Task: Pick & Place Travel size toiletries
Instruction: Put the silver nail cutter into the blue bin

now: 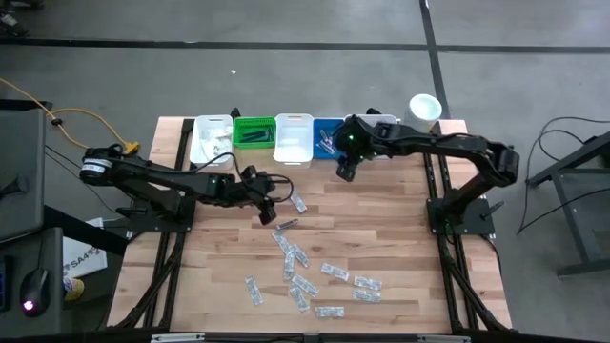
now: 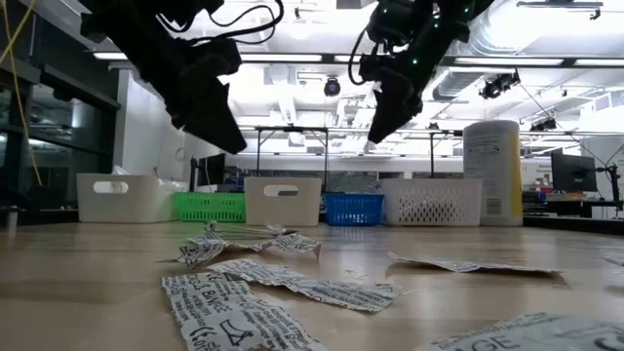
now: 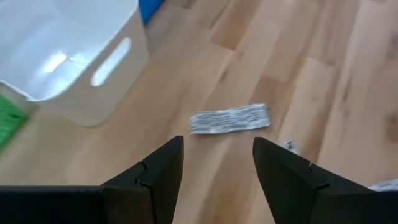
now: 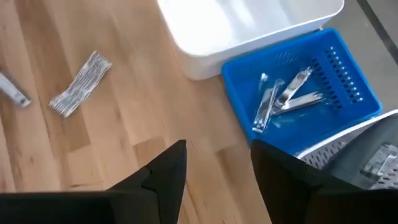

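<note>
Several white printed sachets lie flat on the wooden table, mostly near the front. One sachet lies just ahead of my left gripper, which hovers open above the table's middle with nothing between its fingers. My right gripper hangs open and empty in front of the blue bin, above the table. Silvery items lie inside that blue bin. Another sachet and a small silvery tube lie on the wood farther off.
Along the far edge stand a white bin, a green bin, a second white bin, the blue bin and a white mesh bin. A tall white canister stands at the back right.
</note>
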Action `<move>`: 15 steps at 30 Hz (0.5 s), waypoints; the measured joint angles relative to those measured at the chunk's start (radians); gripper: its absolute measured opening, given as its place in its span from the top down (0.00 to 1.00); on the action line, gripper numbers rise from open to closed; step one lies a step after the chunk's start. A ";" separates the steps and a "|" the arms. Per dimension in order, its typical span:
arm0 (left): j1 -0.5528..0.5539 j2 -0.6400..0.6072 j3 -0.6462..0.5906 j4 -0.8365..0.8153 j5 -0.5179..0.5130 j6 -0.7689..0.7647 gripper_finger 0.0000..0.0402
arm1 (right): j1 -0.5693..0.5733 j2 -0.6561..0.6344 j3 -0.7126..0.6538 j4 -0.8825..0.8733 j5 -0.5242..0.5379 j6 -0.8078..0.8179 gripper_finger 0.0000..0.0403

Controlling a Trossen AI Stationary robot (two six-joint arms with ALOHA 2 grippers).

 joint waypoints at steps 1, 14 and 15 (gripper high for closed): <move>0.000 0.005 0.000 0.010 0.015 -0.008 0.52 | 0.008 -0.002 0.000 -0.010 0.011 0.000 0.58; 0.000 0.173 0.188 -0.153 0.080 -0.108 0.52 | 0.072 -0.001 0.000 -0.067 0.081 0.003 0.63; 0.002 0.187 0.200 -0.180 0.094 -0.110 0.52 | 0.072 -0.001 0.000 -0.069 0.081 0.002 0.63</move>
